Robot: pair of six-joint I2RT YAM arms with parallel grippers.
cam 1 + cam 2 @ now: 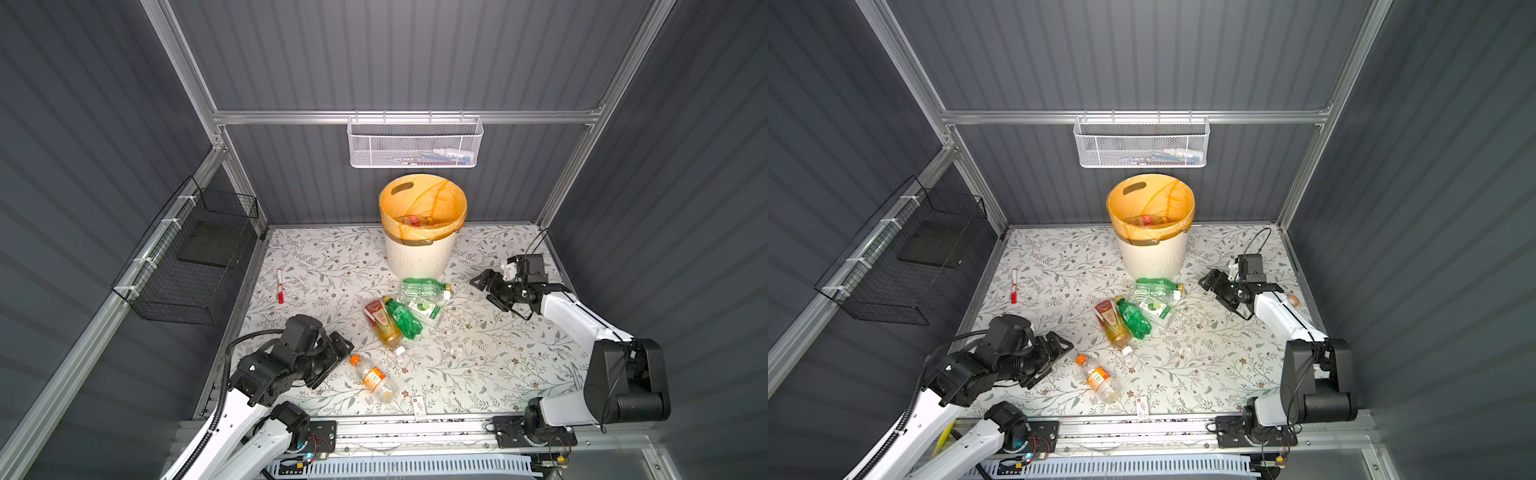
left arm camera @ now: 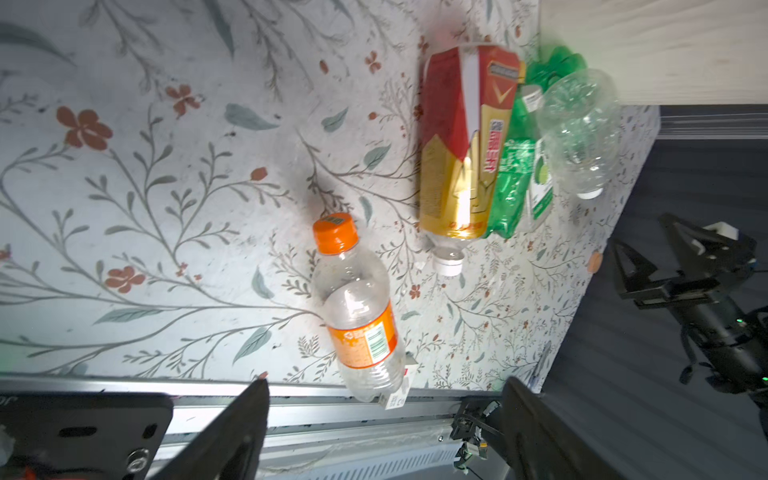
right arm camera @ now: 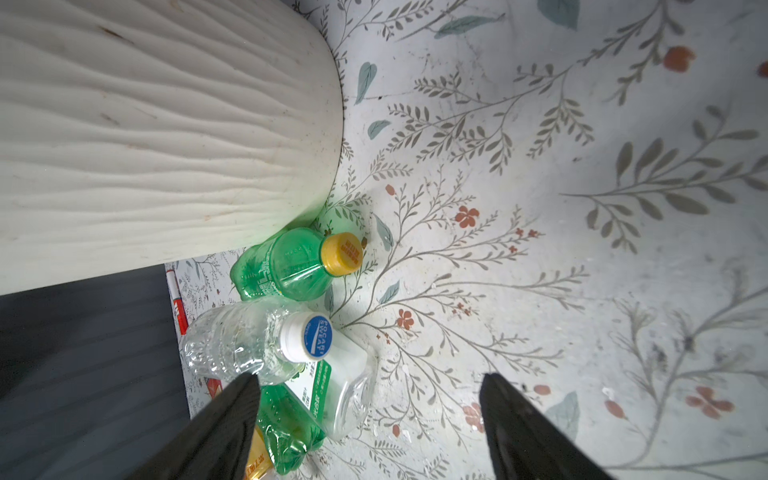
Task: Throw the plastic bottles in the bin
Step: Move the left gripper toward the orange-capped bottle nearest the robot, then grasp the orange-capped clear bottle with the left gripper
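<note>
Left end effector: jaws wide apart, nothing held, low over the counter at its front left. Just beside it, toward the middle, the orange bottle, on its side, orange cap nearest the jaws, not touched.

Right end effector: jaws likewise spread, empty, at the back right, pointed toward the middle of the counter.

Between the two, five bottles lying flat in a cluster:
- amber bottle with a red-gold label, touching the middle green bottle
- next to that, the lime-label bottle
- partly over that, the clear bottle with a white-and-blue cap
- behind, the far green bottle, yellow-capped, against the foot of the bin

Bin upright at the back middle, orange bag folded over the rim, a red-labelled bottle inside.

Farther out: marker on the left of the counter, card at the front edge, white basket on the back rail, black basket on the left wall.
</note>
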